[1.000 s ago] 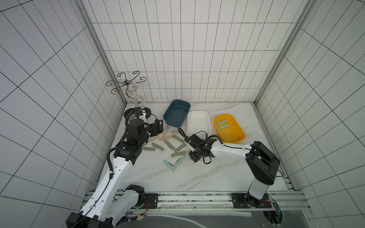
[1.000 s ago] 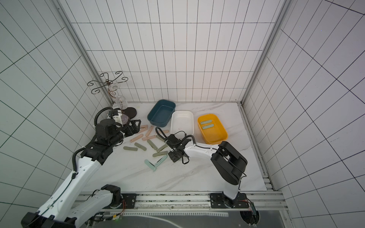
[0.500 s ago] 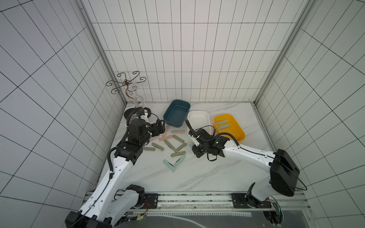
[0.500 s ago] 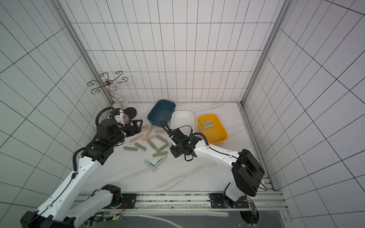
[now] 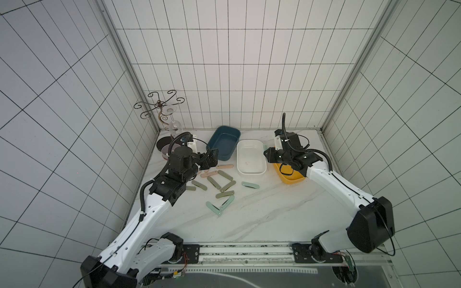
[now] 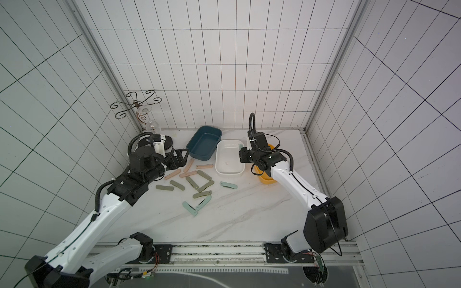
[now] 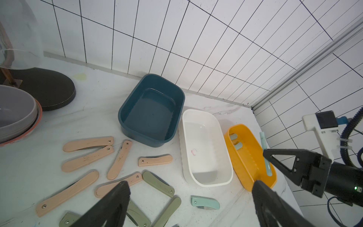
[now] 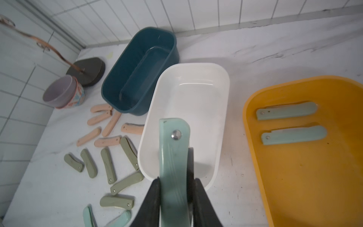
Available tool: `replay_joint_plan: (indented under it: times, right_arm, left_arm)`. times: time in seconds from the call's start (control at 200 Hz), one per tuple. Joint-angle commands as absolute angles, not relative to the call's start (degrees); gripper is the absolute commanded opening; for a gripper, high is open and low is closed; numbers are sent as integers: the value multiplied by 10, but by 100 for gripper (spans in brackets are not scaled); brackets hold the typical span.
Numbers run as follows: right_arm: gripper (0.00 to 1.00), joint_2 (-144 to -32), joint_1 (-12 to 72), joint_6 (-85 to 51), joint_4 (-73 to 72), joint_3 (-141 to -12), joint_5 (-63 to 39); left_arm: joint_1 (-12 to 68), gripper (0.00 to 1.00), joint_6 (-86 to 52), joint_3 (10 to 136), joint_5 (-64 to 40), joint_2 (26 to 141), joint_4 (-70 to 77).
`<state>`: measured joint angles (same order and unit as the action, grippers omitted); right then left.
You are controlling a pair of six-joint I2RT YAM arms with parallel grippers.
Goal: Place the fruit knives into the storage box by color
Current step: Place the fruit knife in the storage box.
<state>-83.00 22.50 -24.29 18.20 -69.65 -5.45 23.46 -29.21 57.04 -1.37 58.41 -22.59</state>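
My right gripper (image 8: 176,180) is shut on a pale mint fruit knife (image 8: 173,149), which sticks out past the fingertips. In both top views it hangs between the white box (image 5: 249,142) and the yellow storage box (image 5: 290,179). Two mint knives (image 8: 286,113) lie in the yellow box. Peach-pink knives (image 5: 224,166), olive knives (image 5: 214,182) and three mint knives (image 5: 250,184) lie loose on the marble. My left gripper (image 5: 210,159) stands open and empty above the pink knives, beside the blue box (image 5: 222,143).
A scrolled metal glass rack (image 5: 159,107) with a hanging glass stands in the back left corner on a dark round base (image 7: 47,88). Stacked bowls (image 8: 64,94) sit next to it. Tiled walls close in three sides.
My right arm has lifted a mint knife out of the pile and carried it back and to the right, to the yellow box. The left arm has barely moved.
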Motion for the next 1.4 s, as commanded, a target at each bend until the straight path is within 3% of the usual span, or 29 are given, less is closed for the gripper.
replay_joint_plan:
  times: [0.0, 0.26, 0.585, 0.925, 1.394]
  right_arm:
    - [25, -808, 173, -334, 110, -683, -102]
    - [24, -809, 93, -504, -13, -568, -122]
    - [24, -829, 81, -638, -64, -488, -59]
    - [24, -860, 80, -741, -49, -470, 11]
    - [24, -951, 78, -812, -17, -501, 17]
  left_arm:
    - [249, 97, -302, 591, 0, 596, -212]
    - [268, 97, -304, 592, 9, 613, -202]
    - [271, 97, -305, 592, 9, 615, -199]
    - [271, 97, -305, 591, 8, 613, -198]
    - [272, 97, -298, 591, 14, 613, -198]
